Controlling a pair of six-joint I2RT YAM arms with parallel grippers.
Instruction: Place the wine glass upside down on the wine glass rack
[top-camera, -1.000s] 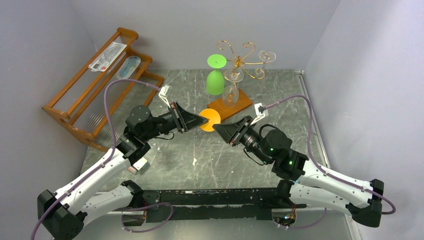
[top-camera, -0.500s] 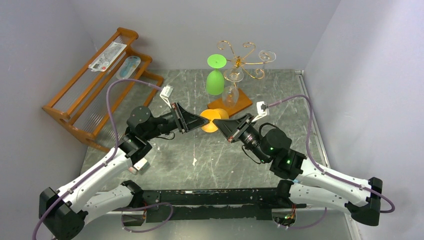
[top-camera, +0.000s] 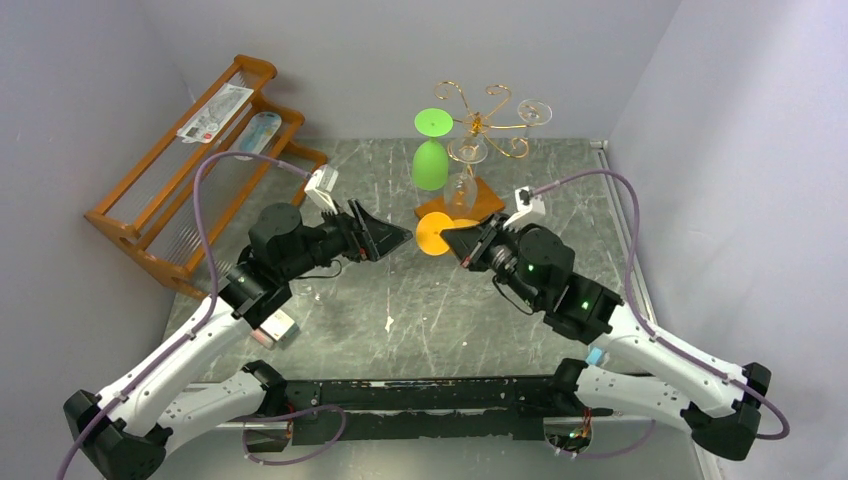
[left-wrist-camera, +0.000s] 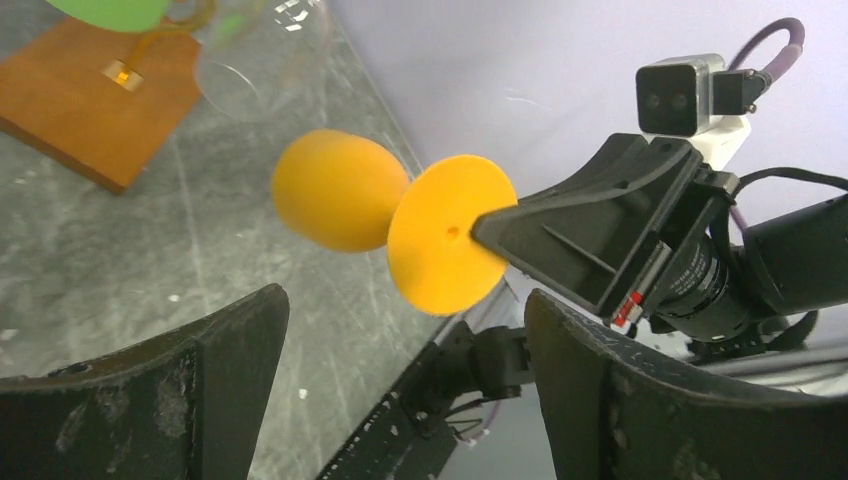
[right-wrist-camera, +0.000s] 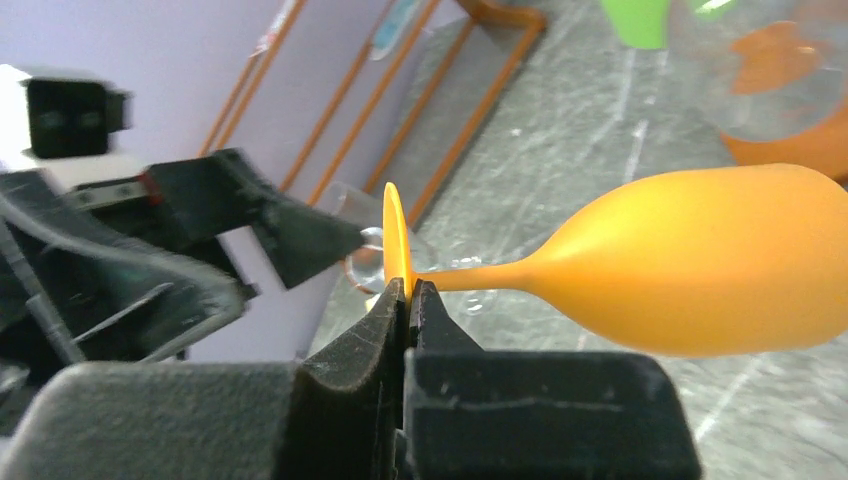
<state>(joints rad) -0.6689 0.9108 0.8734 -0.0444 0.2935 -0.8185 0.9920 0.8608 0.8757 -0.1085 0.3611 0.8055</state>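
Observation:
The orange wine glass (top-camera: 432, 233) hangs on its side above the table, bowl (left-wrist-camera: 335, 190) pointing toward the rack. My right gripper (right-wrist-camera: 408, 290) is shut on the rim of its flat foot (right-wrist-camera: 393, 232), seen edge-on. My left gripper (left-wrist-camera: 400, 310) is open, its fingers spread wide just short of the foot (left-wrist-camera: 450, 235), with nothing between them. In the top view it (top-camera: 400, 238) faces the right gripper (top-camera: 450, 238) across the foot. The gold wire wine glass rack (top-camera: 480, 120) stands behind on its brown wooden base (top-camera: 487, 203).
A green glass (top-camera: 430, 160) and clear glasses (top-camera: 467, 150) hang upside down from the rack. A large wooden slatted shelf (top-camera: 200, 150) with packets on it stands at the back left. Grey walls close in on both sides.
The left gripper has opened and let go of the orange glass. The right gripper has shut on the foot and now carries the glass slightly nearer the rack.

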